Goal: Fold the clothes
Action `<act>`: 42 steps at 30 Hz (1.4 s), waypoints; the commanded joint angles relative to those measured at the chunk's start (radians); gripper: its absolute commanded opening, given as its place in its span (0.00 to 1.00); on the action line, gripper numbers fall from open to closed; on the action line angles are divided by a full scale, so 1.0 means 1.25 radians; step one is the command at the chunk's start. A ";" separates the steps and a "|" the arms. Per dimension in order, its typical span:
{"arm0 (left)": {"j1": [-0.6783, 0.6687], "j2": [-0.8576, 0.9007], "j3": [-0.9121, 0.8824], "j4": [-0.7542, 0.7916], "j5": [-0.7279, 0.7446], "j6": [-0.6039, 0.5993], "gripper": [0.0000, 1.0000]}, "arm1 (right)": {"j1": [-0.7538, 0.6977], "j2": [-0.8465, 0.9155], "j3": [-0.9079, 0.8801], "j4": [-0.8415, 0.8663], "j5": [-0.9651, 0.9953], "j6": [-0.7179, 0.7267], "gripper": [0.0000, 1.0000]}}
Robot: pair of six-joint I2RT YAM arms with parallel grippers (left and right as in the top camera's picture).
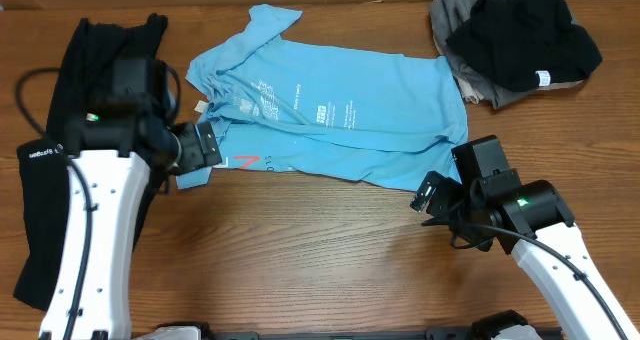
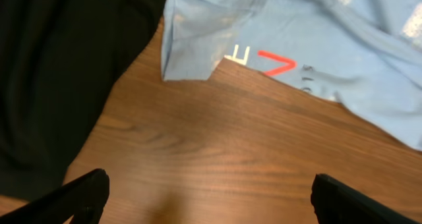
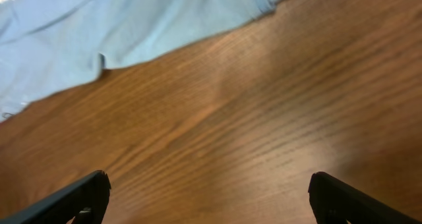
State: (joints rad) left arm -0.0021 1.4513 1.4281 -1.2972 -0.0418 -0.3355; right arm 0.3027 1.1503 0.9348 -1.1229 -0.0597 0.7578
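A light blue T-shirt (image 1: 330, 120) with white lettering lies crumpled and partly folded across the middle of the table. It also shows in the left wrist view (image 2: 316, 46) and in the right wrist view (image 3: 119, 26). My left gripper (image 1: 205, 155) is open and empty at the shirt's left edge, over bare wood (image 2: 208, 191). My right gripper (image 1: 432, 198) is open and empty just below the shirt's lower right corner (image 3: 208, 191). A long black garment (image 1: 60, 140) with a small white logo lies along the left, partly under my left arm.
A pile of black and grey clothes (image 1: 515, 40) sits at the back right corner. The black garment fills the left side of the left wrist view (image 2: 59, 72). Bare wooden tabletop (image 1: 310, 250) stretches in front of the shirt.
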 commanded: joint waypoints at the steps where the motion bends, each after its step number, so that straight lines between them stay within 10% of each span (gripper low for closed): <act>1: -0.005 -0.016 -0.107 0.073 0.006 -0.029 1.00 | 0.004 0.002 -0.010 0.024 0.022 -0.005 1.00; 35: 0.075 0.168 -0.466 0.685 -0.056 -0.038 0.80 | -0.076 0.154 -0.043 0.150 0.057 -0.087 1.00; 42: 0.075 0.205 -0.466 0.701 -0.060 -0.037 0.47 | -0.108 0.154 -0.043 0.156 0.057 -0.090 1.00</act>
State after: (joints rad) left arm 0.0868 1.6909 0.8558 -0.4255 -0.0948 -0.3763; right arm 0.1761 1.3441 0.8825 -0.9344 0.0006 0.6540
